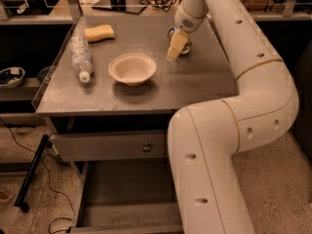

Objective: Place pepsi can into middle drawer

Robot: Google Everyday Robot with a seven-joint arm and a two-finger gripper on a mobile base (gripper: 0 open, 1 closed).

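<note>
Grey countertop (pixel 195 84), claw (pixel 176 47) at pepsi can (pixel 186 46)

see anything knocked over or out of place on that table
Only the bottle: it lies on its side near the table's left edge, cap toward the front. The bowl sits upright. The gripper is at the table's far right, by the mostly hidden can.

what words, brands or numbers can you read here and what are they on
No text can be read.
pepsi can: mostly hidden behind the hand at the table's back right; no lettering shows.
plastic bottle: any label print is too blurred to read.
bowl, sponge: no markings show.
</note>
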